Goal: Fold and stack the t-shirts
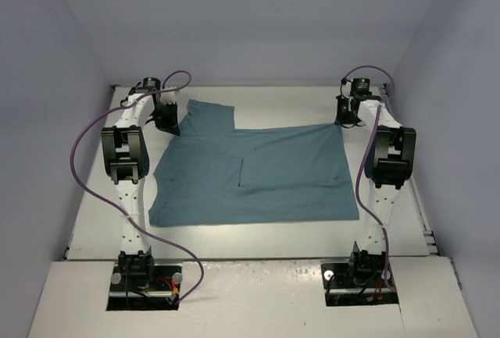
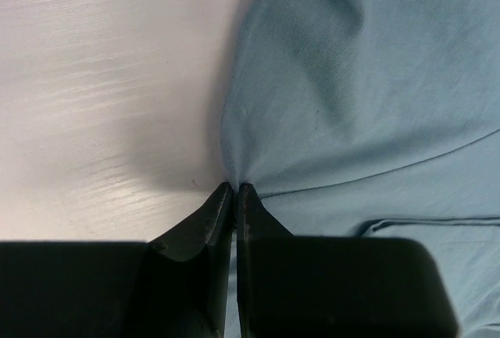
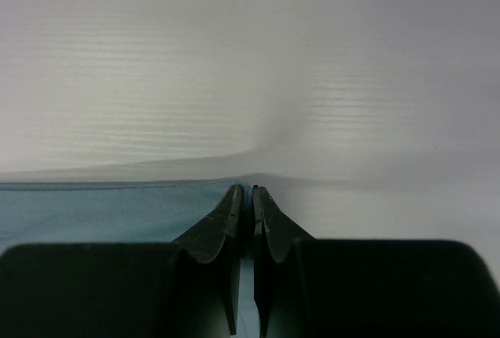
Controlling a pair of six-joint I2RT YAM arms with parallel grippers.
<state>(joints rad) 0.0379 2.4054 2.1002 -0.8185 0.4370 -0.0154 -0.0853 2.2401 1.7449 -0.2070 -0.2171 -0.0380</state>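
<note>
The teal t-shirt (image 1: 258, 174) lies spread on the white table, partly folded, with one sleeve (image 1: 209, 115) sticking out at the far left. My left gripper (image 1: 166, 123) is shut on the t-shirt's far left edge; in the left wrist view the cloth (image 2: 351, 104) puckers into the closed tips of the left gripper (image 2: 235, 187). My right gripper (image 1: 348, 118) is shut on the t-shirt's far right corner; in the right wrist view the cloth edge (image 3: 101, 209) runs into the closed tips of the right gripper (image 3: 244, 190).
The white table (image 1: 258, 233) is walled by pale grey panels at the back and sides. Purple cables (image 1: 82, 174) loop off both arms. The arm bases (image 1: 144, 272) sit at the near edge.
</note>
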